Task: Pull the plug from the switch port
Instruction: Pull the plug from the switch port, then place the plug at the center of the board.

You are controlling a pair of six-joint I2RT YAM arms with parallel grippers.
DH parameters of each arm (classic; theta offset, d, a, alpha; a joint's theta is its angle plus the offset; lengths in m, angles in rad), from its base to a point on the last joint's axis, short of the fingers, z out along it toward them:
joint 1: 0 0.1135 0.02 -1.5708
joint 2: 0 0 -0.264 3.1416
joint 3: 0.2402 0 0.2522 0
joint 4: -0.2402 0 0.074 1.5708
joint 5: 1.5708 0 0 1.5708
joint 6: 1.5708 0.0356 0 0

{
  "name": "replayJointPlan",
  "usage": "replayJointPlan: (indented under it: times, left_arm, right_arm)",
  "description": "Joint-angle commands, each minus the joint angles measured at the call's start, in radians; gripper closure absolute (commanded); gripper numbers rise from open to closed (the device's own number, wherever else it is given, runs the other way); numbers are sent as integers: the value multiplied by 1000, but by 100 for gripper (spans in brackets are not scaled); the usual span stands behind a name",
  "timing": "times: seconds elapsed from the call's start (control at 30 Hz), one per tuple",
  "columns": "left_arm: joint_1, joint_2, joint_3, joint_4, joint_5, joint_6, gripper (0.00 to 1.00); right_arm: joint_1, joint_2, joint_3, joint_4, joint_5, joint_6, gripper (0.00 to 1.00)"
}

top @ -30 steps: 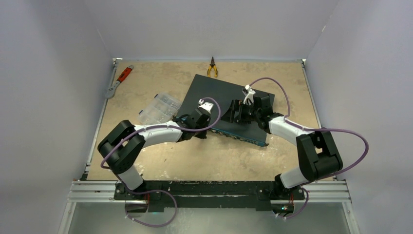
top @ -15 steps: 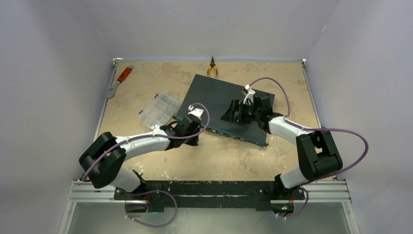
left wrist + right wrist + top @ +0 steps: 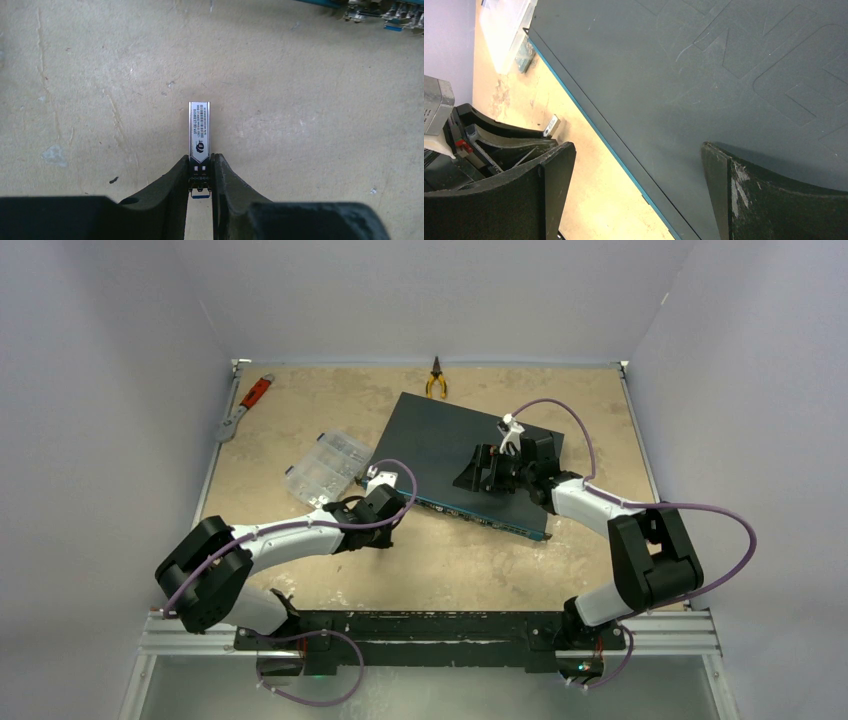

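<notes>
1. the left gripper (image 3: pixel 200 167) is clamped on the plug (image 3: pixel 199 131) — a slim metal sfp module with a printed label. it grips the tail end, where a blue latch shows between the fingers.
2. in the left wrist view the plug's long axis runs from 6 to 12 o'clock, straight out from the jaws. its free end hangs over bare table (image 3: pixel 310 125) and sits in no port.
3. the switch (image 3: pixel 445 445) lies flat mid-table. its port row shows only at the 1 o'clock corner of the left wrist view, apart from the plug's tip, so the plug reads as already out of its port.
4. in the top view the blue-edged port face runs roughly from 10 to 4 o'clock. the left gripper sits just off its left end, toward 8 o'clock from the switch's centre.
5. the right gripper (image 3: pixel 638 150) has its fingers wide apart over the switch's lid and holds nothing. whether it presses on the lid cannot be told. it is the nearer arm to the switch, but only the left carries the plug.
6. the judgement is that what remains is carrying the plug clear along its own axis, toward 6 o'clock — a swing toward 1 o'clock could bring the tip back against the ports.
</notes>
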Motion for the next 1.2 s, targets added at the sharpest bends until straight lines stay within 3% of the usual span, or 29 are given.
replayJointPlan:
  times: [0.0, 0.17, 0.6, 0.9, 1.17]
  left_arm:
    - [-1, -15, -11, -40, -50, -48, 76]
    - [-1, -23, -6, -70, -80, -52, 63]
    - [-1, -69, 42, -68, -76, -23, 52]
    - [-1, -41, 61, 133, 103, -38, 47]
    - [7, 25, 29, 393, 272, -138, 44]
  right_arm:
    - [6, 15, -1, -46, -1, -16, 2]
    - [6, 17, -1, -46, -1, -16, 1]
    - [6, 18, 0, -50, 4, -19, 2]
    - [7, 12, -3, -54, 8, -20, 1]
    - [6, 3, -9, -60, 13, -23, 1]
